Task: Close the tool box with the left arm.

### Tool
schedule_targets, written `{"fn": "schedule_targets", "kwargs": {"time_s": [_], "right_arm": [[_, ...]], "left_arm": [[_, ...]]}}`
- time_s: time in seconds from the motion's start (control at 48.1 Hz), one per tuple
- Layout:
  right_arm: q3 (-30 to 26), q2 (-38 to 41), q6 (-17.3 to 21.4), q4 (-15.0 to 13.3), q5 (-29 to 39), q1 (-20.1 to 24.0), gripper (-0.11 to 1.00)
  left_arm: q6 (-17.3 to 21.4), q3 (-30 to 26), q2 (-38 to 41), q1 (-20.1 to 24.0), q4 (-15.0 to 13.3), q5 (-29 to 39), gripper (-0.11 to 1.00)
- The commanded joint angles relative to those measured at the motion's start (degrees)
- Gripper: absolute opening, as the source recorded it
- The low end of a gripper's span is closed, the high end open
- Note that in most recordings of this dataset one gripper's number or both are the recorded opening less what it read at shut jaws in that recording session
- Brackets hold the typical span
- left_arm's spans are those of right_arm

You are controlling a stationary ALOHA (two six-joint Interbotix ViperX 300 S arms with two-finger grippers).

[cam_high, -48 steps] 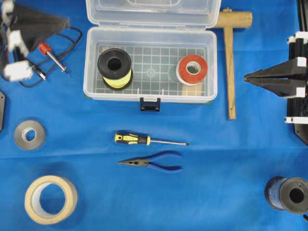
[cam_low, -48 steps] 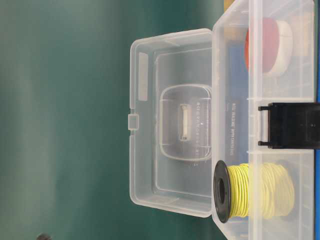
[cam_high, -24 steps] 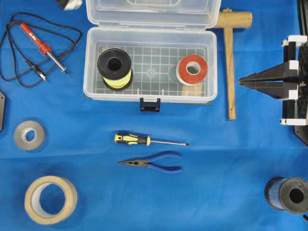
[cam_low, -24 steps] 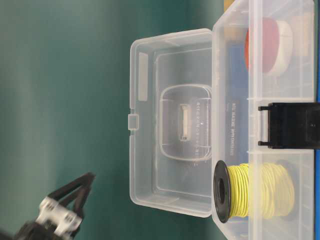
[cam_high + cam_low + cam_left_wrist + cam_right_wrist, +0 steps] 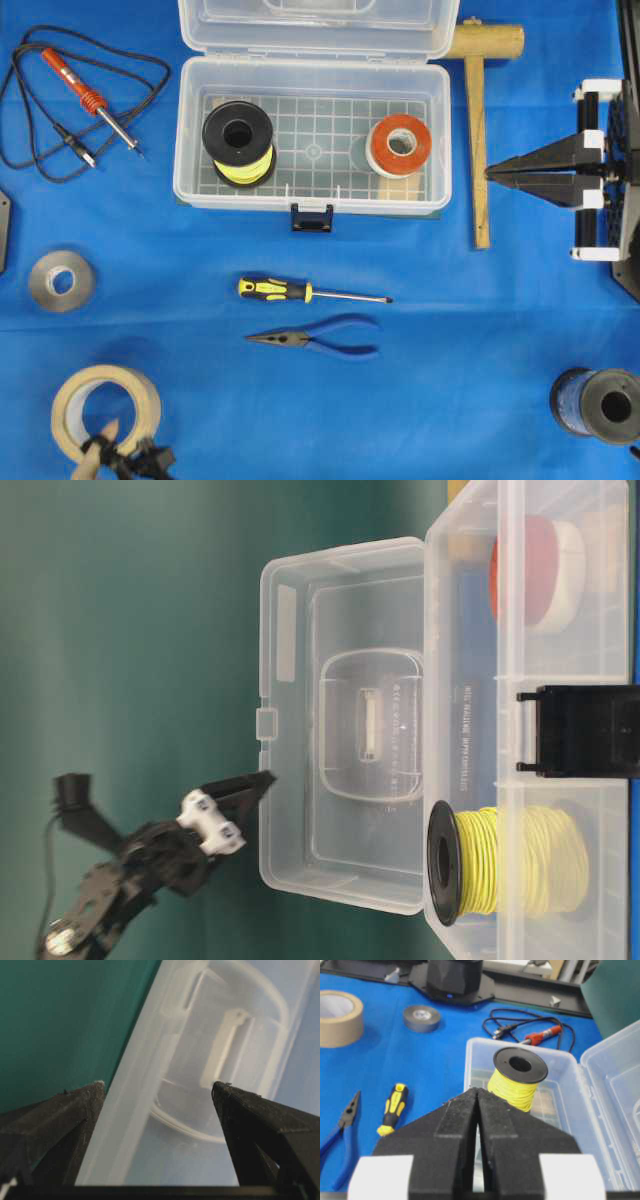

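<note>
While lid stands upright: tool box (image 5: 312,130) not yet closed
Left gripper (image 5: 157,1091): spread, empty; beside lid's free edge
Remaining: push lid down; latch

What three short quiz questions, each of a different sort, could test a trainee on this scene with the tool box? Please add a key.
1. True or false: the lid of the tool box is shut and latched.
2. Which item lies inside the box? A) the screwdriver B) the yellow wire spool C) the pliers
3. Fill in: in the left wrist view, the fingers of the left gripper stand ____ on either side of the lid's edge.

Key
1. False: the lid stands open.
2. B: the spool shares the box with a red tape roll; both hand tools lie on the blue cloth.
3. Apart.
</note>
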Motion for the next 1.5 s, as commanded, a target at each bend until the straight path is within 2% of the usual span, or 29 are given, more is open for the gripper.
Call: {"fn": "schedule_targets", "kwargs": {"time_s": [0.0, 0.27, 0.874, 1.019, 1.165, 1.477], "right_arm": [[-0.5, 0.5, 0.2, 0.1, -0.3, -0.4, 0.00], [-0.4, 0.8, 0.1, 0.0, -0.3, -1.9, 0.00], [-0.4, 2.1, 0.1, 0.1, -0.4, -2.8, 0.00], [-0.3, 2.2, 0.1, 0.0, -0.4, -2.8, 0.00], [-0.3, 2.2, 0.2, 0.0, -0.3, -2.8, 0.00], [-0.3, 2.2, 0.1, 0.0, -0.4, -2.8, 0.00]], "left_arm": [[0.1, -1.8, 0.6, 0.7, -0.1, -0.1, 0.91], [-0.4, -1.1, 2.3, 0.0, -0.4, 3.9, 0.91], [-0.9, -0.9, -3.2, -10.8, -0.4, 16.8, 0.90], [-2.8, 0.5, -5.2, -11.3, -0.5, 18.2, 0.90], [-5.8, 2.6, -7.6, -14.1, -0.5, 19.4, 0.90], [-6.6, 8.3, -13.2, -21.4, -1.0, 19.9, 0.90]]}}
